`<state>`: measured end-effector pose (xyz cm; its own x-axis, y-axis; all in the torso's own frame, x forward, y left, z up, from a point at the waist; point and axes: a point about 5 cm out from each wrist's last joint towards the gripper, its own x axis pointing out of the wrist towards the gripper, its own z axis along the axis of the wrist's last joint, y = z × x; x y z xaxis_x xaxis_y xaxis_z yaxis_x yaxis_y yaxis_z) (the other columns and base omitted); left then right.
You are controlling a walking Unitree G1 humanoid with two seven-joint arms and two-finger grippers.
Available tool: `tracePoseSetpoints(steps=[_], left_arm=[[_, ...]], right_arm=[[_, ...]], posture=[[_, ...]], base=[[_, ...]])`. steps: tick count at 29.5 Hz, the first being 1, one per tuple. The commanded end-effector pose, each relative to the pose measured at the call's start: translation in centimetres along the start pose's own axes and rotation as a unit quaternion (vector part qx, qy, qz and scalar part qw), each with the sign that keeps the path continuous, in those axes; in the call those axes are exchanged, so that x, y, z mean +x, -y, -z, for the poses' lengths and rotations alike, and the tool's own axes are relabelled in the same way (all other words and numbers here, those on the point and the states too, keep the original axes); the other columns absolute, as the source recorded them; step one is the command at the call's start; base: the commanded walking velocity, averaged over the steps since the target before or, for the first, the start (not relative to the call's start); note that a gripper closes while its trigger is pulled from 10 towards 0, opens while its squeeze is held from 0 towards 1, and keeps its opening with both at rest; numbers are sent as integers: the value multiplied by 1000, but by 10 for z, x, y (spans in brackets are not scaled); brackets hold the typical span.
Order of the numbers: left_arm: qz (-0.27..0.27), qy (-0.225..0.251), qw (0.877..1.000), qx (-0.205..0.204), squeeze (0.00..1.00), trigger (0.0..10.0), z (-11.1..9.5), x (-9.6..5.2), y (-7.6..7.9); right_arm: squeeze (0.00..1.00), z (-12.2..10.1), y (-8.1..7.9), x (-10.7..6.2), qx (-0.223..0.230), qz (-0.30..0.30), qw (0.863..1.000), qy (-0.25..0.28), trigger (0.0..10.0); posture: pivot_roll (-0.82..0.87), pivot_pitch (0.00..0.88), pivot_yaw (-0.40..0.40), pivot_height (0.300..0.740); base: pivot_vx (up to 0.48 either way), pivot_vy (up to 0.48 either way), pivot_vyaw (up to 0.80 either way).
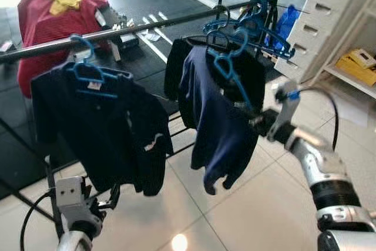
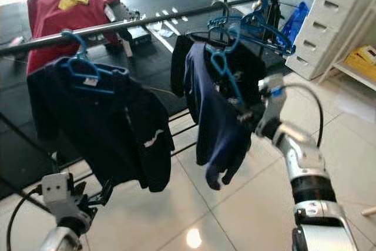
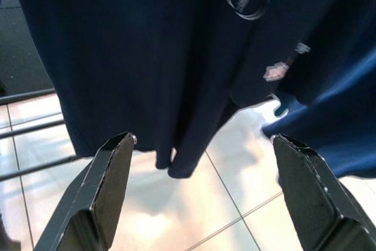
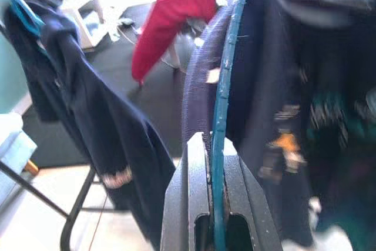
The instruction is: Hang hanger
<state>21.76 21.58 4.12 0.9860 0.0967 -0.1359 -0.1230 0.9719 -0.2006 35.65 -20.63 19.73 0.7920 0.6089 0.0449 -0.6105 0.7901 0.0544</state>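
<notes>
Pale glossy floor tiles (image 1: 247, 216) run under the robot, giving way to a dark mat further back. Nearest to me, the left gripper (image 3: 200, 198) hangs low with its two black fingers (image 3: 103, 192) spread wide and nothing between them, just below the hem of a dark navy shirt (image 1: 100, 127). That arm is bent and held low beside the rack's bottom bars.

The right arm reaches up and forward, elbow low, wrist cocked toward the rail. The right gripper (image 4: 214, 204) has its fingers pressed together on the thin blue hanger (image 1: 229, 66), which runs straight up from between them in the wrist view. A blue shirt (image 1: 214, 121) is draped on that hanger, hanging just left of the gripper and against it. The hanger's hook sits up among a cluster of other blue hangers (image 1: 258, 27) above the gripper, close to the rail (image 1: 129, 30); whether it rests on the rail I cannot tell.

Left of the right gripper, the dark navy shirt hangs from its own blue hanger on the same slanting dark rail. Beyond the rail, a red garment (image 1: 53, 22) with a yellow print lies over something on the dark mat. Right of the gripper stands a white drawer unit (image 1: 329, 22), with a shelf holding a yellow box (image 1: 358, 66) beside it.
</notes>
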Motion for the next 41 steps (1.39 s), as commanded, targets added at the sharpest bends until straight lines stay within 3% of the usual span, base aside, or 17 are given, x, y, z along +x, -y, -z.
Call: tracePoseSetpoints(steps=[1,6,15,19,25,30,32,34,37,38,40,41], left_arm=[[-14,-15,1000,2,0,10000,5,-5,-7],[-18,-16,1000,1,0,10000,5,-6,-7],[-29,-20,999,2,0,10000,6,-8,-9],[-53,-21,998,-7,0,10000,6,-8,-14],[-77,-20,997,-14,0,10000,7,-9,-19],[-85,-21,996,-11,0,10000,7,-11,-21],[-92,-21,995,-8,0,10000,8,-12,-23],[-110,-24,994,0,0,10000,9,-15,-28],[-118,-27,993,2,0,10000,10,-16,-31],[-124,-31,992,5,0,10000,11,-17,-32],[-124,-31,992,5,0,10000,11,-17,-32],[-124,-35,992,0,0,10000,12,-17,-32]], right_arm=[[0,-8,-3,2,-20,-18,1000,-2,10000],[0,-15,-4,3,-69,-28,997,-28,10000],[0,-12,-17,0,-79,-77,992,-59,10000],[0,3,-44,-3,-110,-161,974,-119,10000],[0,11,-71,0,-109,-217,961,-134,10000],[0,17,-73,2,-115,-211,959,-149,10000],[0,20,-70,3,-121,-194,960,-161,10000],[0,27,-60,6,-125,-140,965,-183,10000],[0,31,-56,6,-116,-119,967,-194,10000],[620,35,-53,5,-109,-100,968,-202,10000],[620,35,-53,5,-109,-100,968,-202,10000],[1000,40,-51,3,-104,-89,968,-209,10000]], posture=[[-130,148,-26,740],[-130,150,-28,740],[-130,154,-29,740],[-130,156,-28,740],[-129,159,-27,740],[-127,159,-29,740],[-126,160,-30,740],[-128,162,-29,740],[-129,161,-29,740],[-129,161,-29,740],[-129,161,-29,740],[-125,161,-33,740]], base=[[480,0,0],[480,0,0],[480,0,0],[337,0,0],[0,0,0],[0,0,0],[0,0,0],[0,0,0],[0,0,0],[0,0,0],[0,0,0],[0,0,0]])
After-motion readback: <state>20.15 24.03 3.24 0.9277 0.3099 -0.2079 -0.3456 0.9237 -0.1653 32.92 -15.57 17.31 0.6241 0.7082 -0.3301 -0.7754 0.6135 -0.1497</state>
